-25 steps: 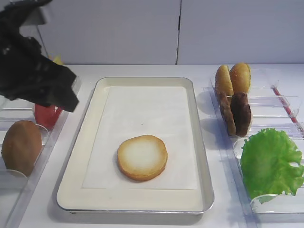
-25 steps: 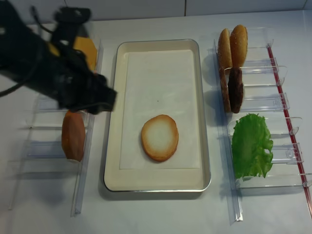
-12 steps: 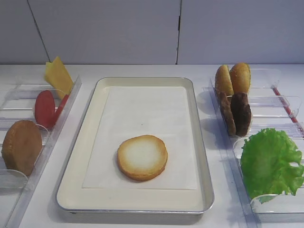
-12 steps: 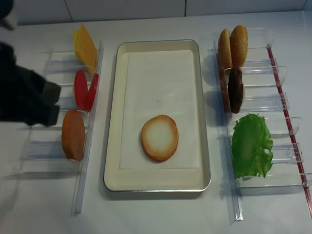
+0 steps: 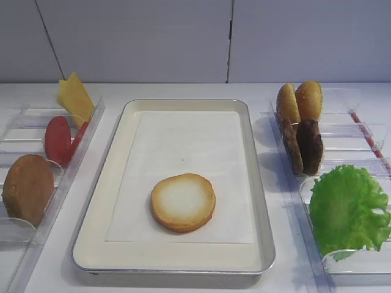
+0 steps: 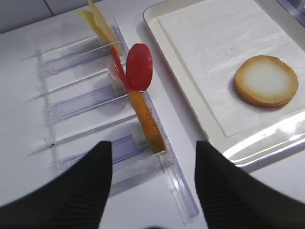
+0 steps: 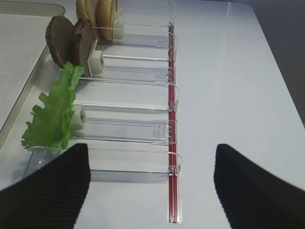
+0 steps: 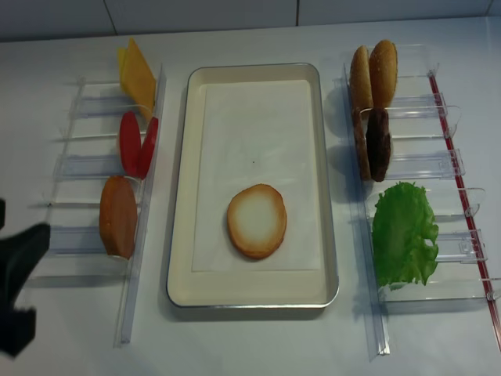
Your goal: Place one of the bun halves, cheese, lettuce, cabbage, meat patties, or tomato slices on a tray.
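- Far left, low in the realsense overhead view, the left gripper point(image 8: 17, 294) sits off past the racks, well apart from the food. Its wrist view shows two dark fingers point(image 6: 86, 186) spread with open white table between them, so the claw stands apart and holds nothing.
- Next, the left rack point(image 8: 86, 168), clear plastic, carries three items on edge.
- At the rack's far end, the cheese point(image 5: 74, 97) leans as a thin yellow square.
- Just nearer, the tomato slices point(image 5: 60, 140) stand as two red discs, close together.
- Nearest of the three, a brown slab point(image 5: 27, 188) stands upright in its slot.
- Centre table now: the tray point(image 5: 107, 183), silver rim, cream inside, with a white liner point(image 5: 183, 140) flat on it.
- On that liner, toward the near end, lies the bun half point(image 5: 183, 202), pale cut face up, golden rim all round, clear of the tray walls. It also shows in the left wrist view point(image 6: 266, 87).
- Right of the tray, the right rack point(image 8: 415, 168) holds two golden buns point(image 5: 298, 101) at the far end, upright, side by side.
- Just nearer, the patties point(image 5: 303, 145) stand on edge as two dark discs, touching or nearly so.
- Nearer again, the lettuce point(image 5: 348, 207) spreads frilly and green across its slot.
- Rightmost, the right gripper point(image 7: 150, 186) hangs over the rack's near end; its two dark fingers point(image 7: 52, 188) are set wide, with nothing between them.
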Tool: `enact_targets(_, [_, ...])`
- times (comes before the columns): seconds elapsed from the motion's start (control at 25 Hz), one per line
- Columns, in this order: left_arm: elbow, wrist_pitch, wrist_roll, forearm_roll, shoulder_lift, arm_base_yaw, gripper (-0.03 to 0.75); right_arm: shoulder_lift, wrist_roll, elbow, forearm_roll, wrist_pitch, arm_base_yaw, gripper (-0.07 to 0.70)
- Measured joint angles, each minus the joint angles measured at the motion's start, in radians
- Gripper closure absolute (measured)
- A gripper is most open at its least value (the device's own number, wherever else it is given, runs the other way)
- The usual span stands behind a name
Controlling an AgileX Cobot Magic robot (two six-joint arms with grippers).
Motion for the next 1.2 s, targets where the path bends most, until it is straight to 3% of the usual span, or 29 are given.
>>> enact_targets(0.36, [0.189, 0.038, -0.014, 0.012, -0.320, 0.000, 0.312, 0.000, 0.000, 0.000, 0.000, 0.000, 0.000, 0.087])
enact_targets(0.6, [0.276, 0.134, -0.071, 0.053, -0.481, 0.000, 0.312, 0.000, 0.000, 0.000, 0.000, 0.000, 0.000, 0.087])
enact_targets(1.2, [0.285, 0.148, -0.079, 0.070, -0.492, 0.000, 0.312, 0.000, 0.000, 0.002, 0.000, 0.000, 0.000, 0.087])
